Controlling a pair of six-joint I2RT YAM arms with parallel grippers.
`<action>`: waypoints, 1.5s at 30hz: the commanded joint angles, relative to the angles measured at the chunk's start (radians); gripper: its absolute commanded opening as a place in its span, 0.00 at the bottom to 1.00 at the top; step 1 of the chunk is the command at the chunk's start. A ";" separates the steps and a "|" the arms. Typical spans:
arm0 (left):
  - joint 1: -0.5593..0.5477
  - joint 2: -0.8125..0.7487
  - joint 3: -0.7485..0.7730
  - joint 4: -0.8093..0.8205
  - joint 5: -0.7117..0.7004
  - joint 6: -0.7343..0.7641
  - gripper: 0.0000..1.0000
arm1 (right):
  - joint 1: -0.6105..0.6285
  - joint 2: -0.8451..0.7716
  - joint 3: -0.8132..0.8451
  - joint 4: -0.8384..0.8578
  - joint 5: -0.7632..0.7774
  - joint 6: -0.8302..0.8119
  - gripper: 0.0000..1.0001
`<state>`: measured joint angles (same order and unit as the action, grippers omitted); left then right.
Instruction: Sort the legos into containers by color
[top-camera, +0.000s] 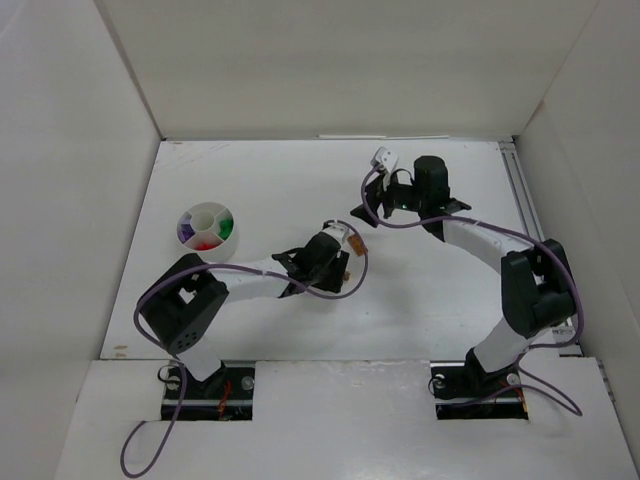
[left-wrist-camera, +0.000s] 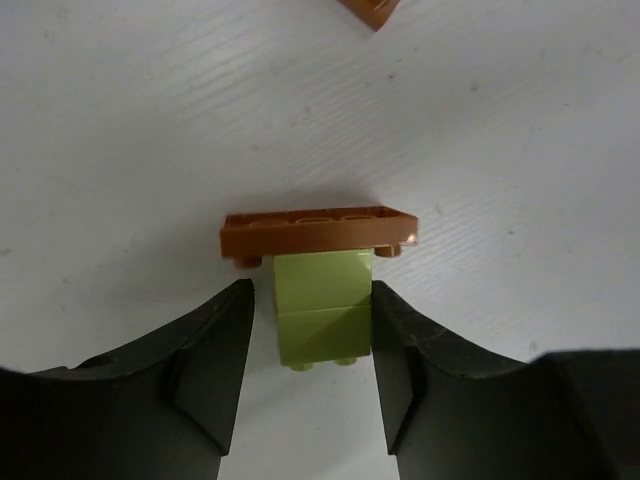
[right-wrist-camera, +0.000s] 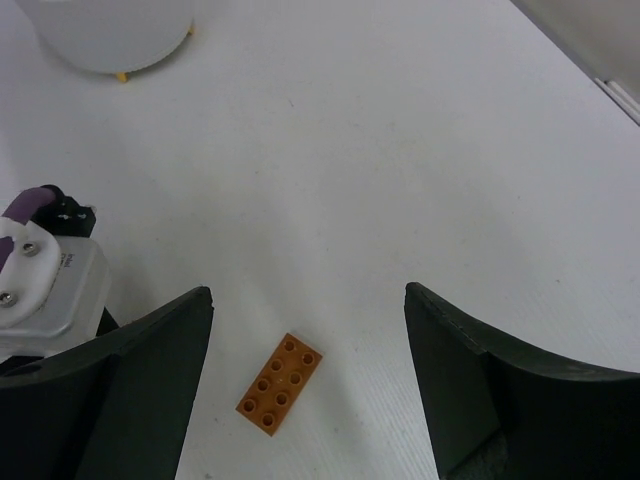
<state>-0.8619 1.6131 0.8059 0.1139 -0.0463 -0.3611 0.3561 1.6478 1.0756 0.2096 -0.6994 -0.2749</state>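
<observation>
A pale green lego (left-wrist-camera: 322, 310) lies on the table with an orange-brown flat lego (left-wrist-camera: 318, 230) stuck on its far end. My left gripper (left-wrist-camera: 312, 290) (top-camera: 343, 268) straddles the pale green one: the right finger touches it and a thin gap shows at the left finger. Another orange lego (right-wrist-camera: 280, 385) (top-camera: 357, 243) lies flat, studs up, under my right gripper (right-wrist-camera: 308, 292) (top-camera: 362, 215), which hangs wide open above it with nothing held. A round white container (top-camera: 205, 227) at the left holds purple, red and green legos in separate sections.
White walls (top-camera: 120, 100) box in the table on three sides. A corner of an orange lego (left-wrist-camera: 370, 10) shows at the top of the left wrist view. The left arm's wrist camera (right-wrist-camera: 40, 280) sits close to my right gripper's left finger. The round white container (right-wrist-camera: 110, 35) shows far off.
</observation>
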 joint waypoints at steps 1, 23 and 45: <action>0.003 0.016 0.044 -0.076 -0.079 -0.019 0.45 | -0.011 -0.056 -0.013 0.034 -0.003 0.006 0.82; -0.101 -0.155 -0.011 0.004 -0.114 0.221 0.00 | -0.038 -0.172 -0.143 -0.117 -0.093 0.024 0.96; -0.130 -0.424 -0.077 0.162 0.092 0.607 0.00 | -0.016 -0.287 -0.071 -0.493 -0.339 0.019 1.00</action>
<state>-0.9802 1.2274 0.7403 0.2333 0.0456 0.2077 0.3351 1.3811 0.9489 -0.2100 -0.9825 -0.2653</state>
